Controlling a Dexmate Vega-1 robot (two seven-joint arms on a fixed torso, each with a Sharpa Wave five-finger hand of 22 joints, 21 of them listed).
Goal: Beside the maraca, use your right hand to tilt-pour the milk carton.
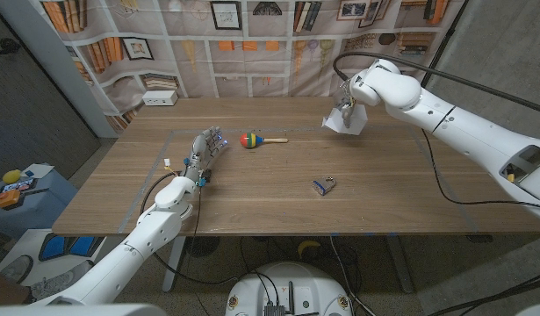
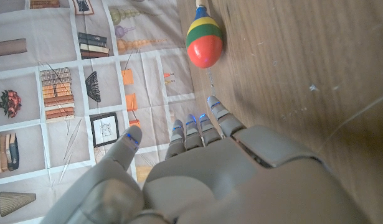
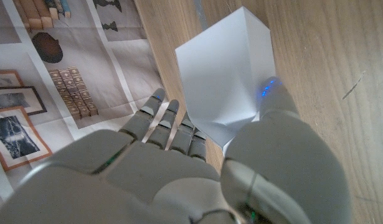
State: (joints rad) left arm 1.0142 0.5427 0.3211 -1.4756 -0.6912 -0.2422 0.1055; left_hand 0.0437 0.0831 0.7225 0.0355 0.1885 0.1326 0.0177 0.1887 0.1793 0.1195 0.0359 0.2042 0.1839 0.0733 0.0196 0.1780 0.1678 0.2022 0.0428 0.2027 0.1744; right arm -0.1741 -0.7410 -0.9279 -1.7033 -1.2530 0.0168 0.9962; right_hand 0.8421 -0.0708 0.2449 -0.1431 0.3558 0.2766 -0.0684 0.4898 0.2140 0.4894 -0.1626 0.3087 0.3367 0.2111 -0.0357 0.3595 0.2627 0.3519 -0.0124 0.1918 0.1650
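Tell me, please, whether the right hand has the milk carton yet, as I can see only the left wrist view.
Observer: Yes. The right hand grips the milk carton between thumb and fingers, at the far right part of the table.
Operator: Is it beside the maraca?
Observer: Not yet. In the head view the maraca lies well to the carton's left, with bare wood between them.
Operator: Is anything else lying near them?
Observer: A small blue-grey item lies nearer the robot, apart from both. It is too small to identify.
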